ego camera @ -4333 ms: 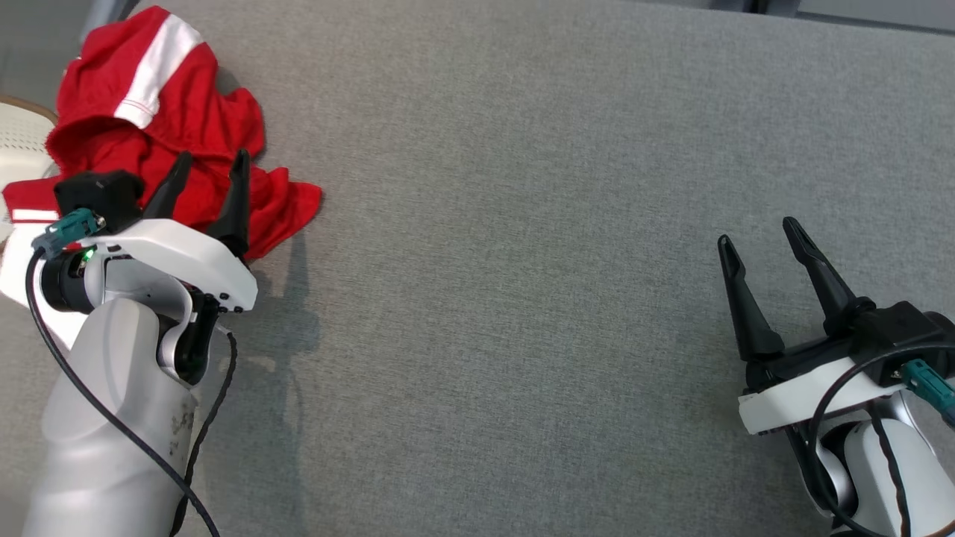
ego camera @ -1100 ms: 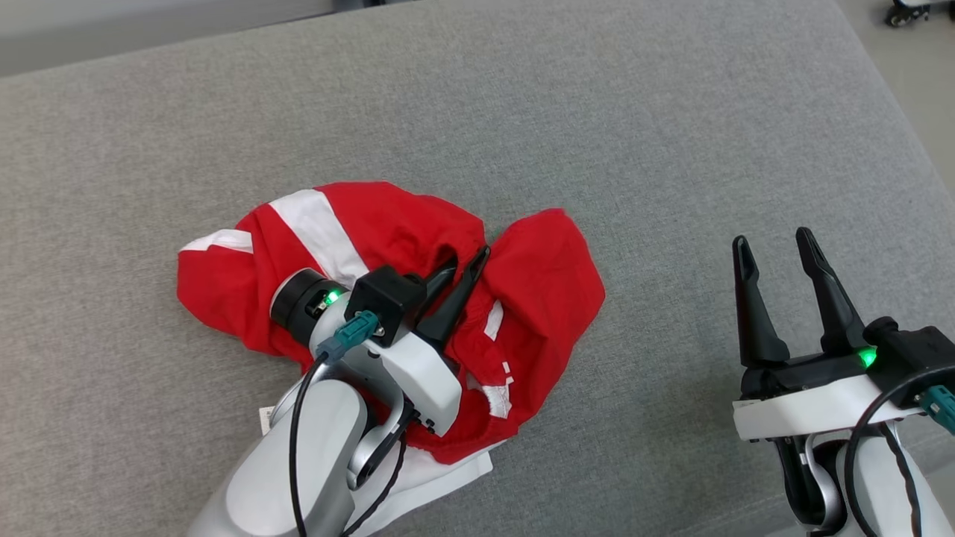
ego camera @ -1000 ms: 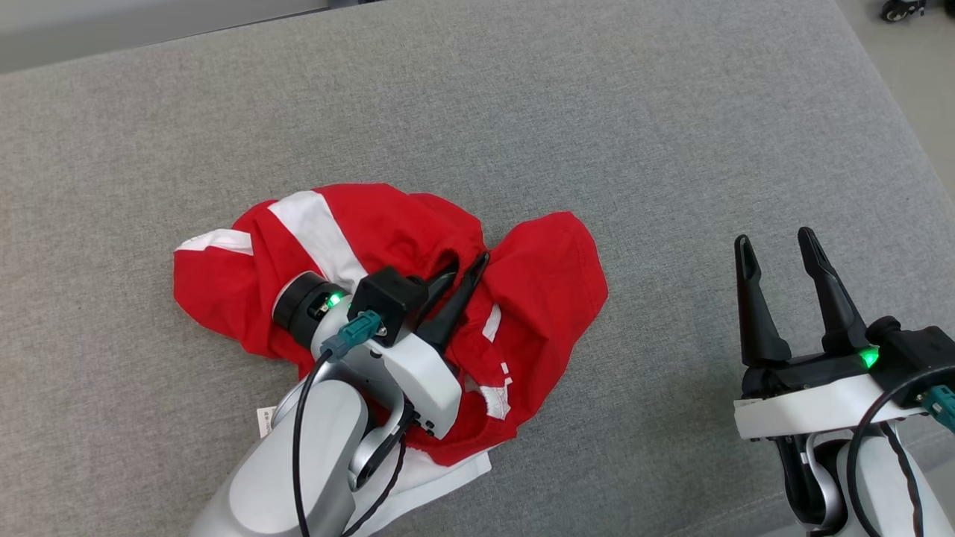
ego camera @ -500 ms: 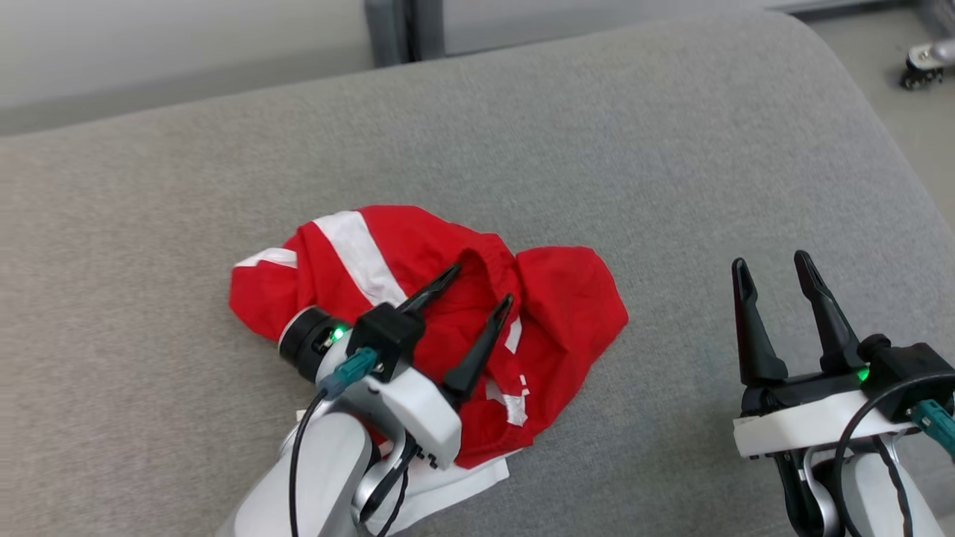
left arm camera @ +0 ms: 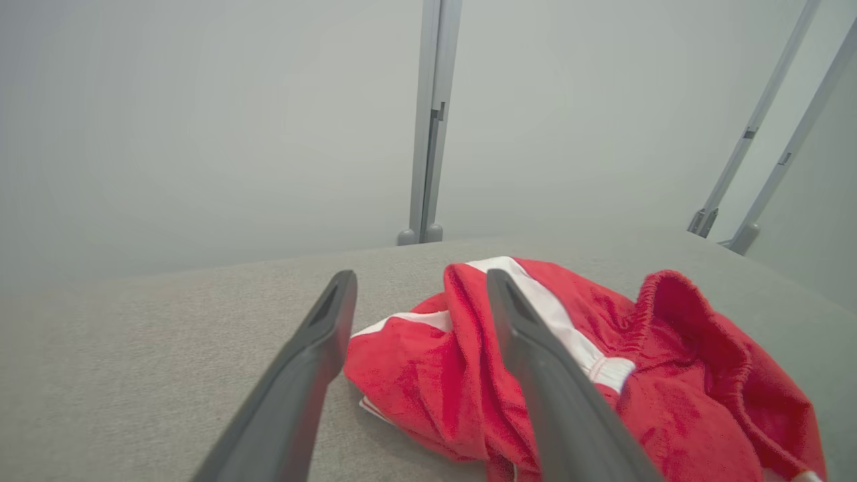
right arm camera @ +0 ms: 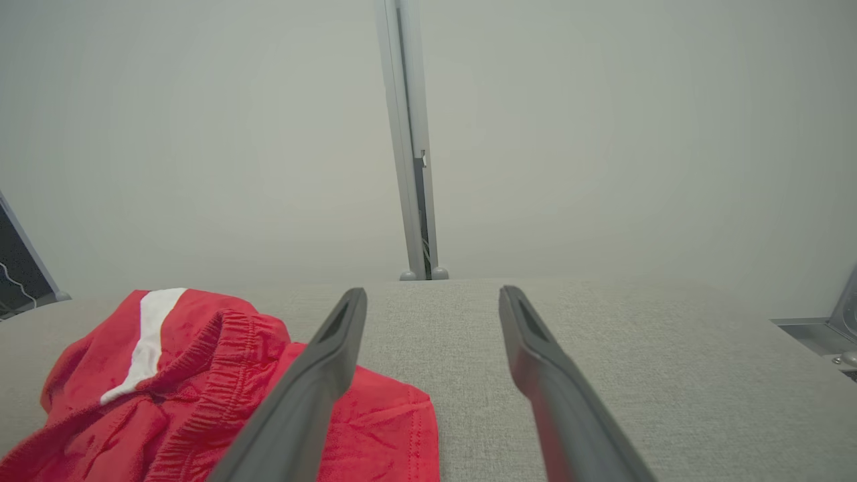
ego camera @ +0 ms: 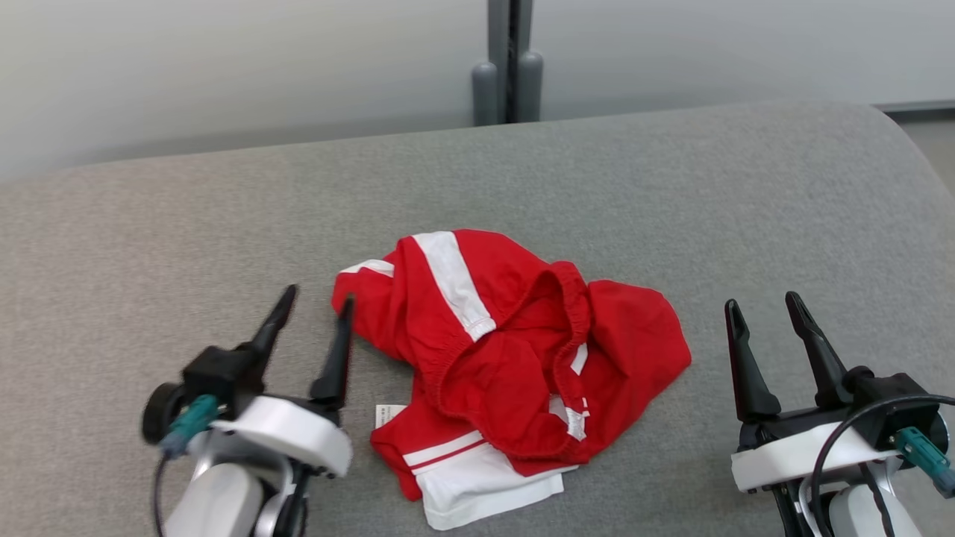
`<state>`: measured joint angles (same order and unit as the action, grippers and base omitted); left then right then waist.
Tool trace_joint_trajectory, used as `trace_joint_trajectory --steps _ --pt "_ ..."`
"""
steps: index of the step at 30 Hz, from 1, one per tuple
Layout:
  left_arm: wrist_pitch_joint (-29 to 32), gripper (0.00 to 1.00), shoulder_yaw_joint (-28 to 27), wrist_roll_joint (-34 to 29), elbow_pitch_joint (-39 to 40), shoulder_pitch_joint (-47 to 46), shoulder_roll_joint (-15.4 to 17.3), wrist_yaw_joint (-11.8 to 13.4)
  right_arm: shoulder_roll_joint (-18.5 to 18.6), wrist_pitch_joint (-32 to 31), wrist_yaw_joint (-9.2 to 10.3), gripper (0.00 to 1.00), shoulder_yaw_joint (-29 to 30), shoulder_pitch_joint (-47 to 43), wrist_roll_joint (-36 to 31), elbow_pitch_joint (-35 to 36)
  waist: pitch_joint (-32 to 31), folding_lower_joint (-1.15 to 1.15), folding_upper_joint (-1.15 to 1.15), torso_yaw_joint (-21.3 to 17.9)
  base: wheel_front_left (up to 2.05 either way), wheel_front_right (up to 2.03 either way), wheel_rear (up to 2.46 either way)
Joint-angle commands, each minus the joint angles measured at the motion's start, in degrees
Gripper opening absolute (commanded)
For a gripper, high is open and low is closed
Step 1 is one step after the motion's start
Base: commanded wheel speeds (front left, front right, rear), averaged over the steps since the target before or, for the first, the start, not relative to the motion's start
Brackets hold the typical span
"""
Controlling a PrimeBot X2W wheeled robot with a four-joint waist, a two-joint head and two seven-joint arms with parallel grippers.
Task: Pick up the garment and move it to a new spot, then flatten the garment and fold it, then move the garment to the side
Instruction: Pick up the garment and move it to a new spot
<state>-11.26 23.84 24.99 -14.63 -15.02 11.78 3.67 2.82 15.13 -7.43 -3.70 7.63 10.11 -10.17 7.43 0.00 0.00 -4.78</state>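
The garment [ego camera: 515, 365], red with white stripes and a white sleeve, lies crumpled in a heap at the middle of the grey cushion [ego camera: 671, 186]. A small white tag pokes out at its lower left. My left gripper [ego camera: 313, 313] stands open just left of the heap, apart from it, nothing between its fingers. In the left wrist view the garment [left arm camera: 602, 361] lies past and to the right of that open left gripper [left arm camera: 418, 294]. My right gripper [ego camera: 757, 309] is open to the right of the heap, empty. The right wrist view has the garment [right arm camera: 201, 388] at lower left, beside the right gripper [right arm camera: 432, 298].
A pale wall with a grey vertical post [ego camera: 511, 67] runs behind the cushion. The cushion's rounded right edge [ego camera: 918, 156] drops toward the floor. Bare grey fabric surrounds the heap on all sides.
My left gripper opened and let go of the garment, then drew back to the left of the heap. The head camera tilted up, bringing the wall into sight. My right gripper stayed open.
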Motion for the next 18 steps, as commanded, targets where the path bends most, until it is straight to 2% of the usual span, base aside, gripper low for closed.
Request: trace_joint_trajectory --steps 1,8,18 --pt "-0.7 1.0 -2.2 1.2 0.7 1.9 1.1 1.4 0.4 0.0 -0.11 1.0 0.2 -1.0 -0.4 -0.3 -1.6 0.0 0.0 1.9 0.0 0.0 0.0" --pt "-2.0 1.0 -7.7 4.2 2.3 8.1 3.9 3.8 0.9 -0.5 -0.11 1.0 0.3 -2.8 -0.2 -1.1 -5.0 0.0 0.0 3.9 0.0 0.0 0.0" --pt "-0.8 1.0 -8.6 4.2 6.2 14.4 6.9 5.4 1.0 -1.9 -0.11 1.0 0.9 -6.1 0.2 -0.6 -7.9 0.0 0.0 4.9 0.0 0.0 0.0"
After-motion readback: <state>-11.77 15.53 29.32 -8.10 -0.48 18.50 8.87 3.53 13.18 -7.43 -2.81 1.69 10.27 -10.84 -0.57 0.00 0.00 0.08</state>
